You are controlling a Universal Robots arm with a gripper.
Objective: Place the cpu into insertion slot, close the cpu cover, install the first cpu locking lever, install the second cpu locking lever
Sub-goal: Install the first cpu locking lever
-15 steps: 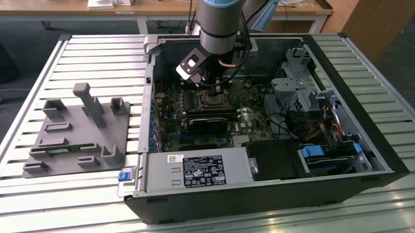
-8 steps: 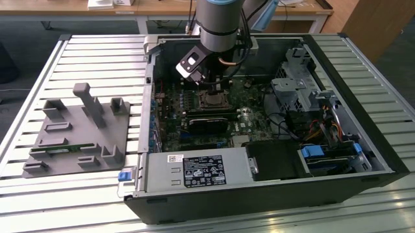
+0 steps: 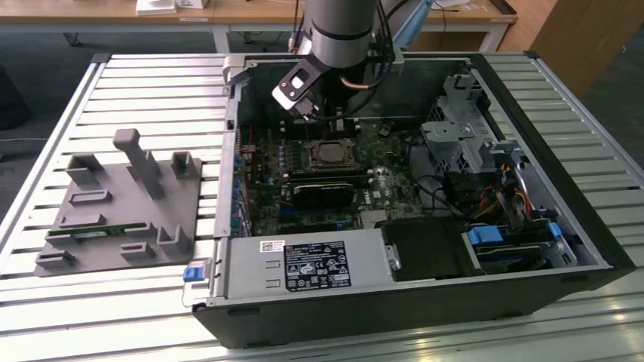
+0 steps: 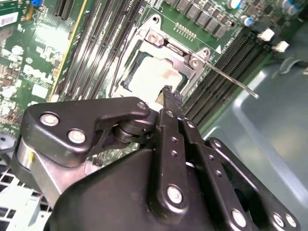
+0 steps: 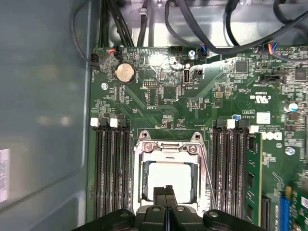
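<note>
Tool (image 5: 166,191): fingers pressed together, pinching nothing. In both wrist views the tips sat over one edge of the cpu (image 5: 179,173). Contact with it could not be told.

Cpu: lay flat in the insertion slot (image 5: 143,185), pale metal face up and showing through the window. It is square, so it has no long axis to speak of, and its edges ran in line with the memory slots (image 5: 110,168) on either side.

Cpu cover (image 5: 169,153): down over the chip, silver frame flat and square to the socket. Judged: placing and cover-closing were done.

Locking lever (image 4: 231,79): in the second wrist view, a thin metal rod ran from a corner of the cover out across the memory slots, with its bent end free and pointing toward the case wall. Its long axis lay at an angle to the slots. Judged unlatched, and perhaps standing up off the board. The state of the other lever could not be told.

Step in hand, as judged: the first locking lever. It calls for the closed tips to bear on the rod near its free end, press it down alongside the socket and tuck it under its catch, without sliding off so thin a rod.

Further out, in the exterior view: the arm (image 3: 342,30) reached down into the open computer case (image 3: 563,249), which lay on the slatted surface (image 3: 151,75).
</note>
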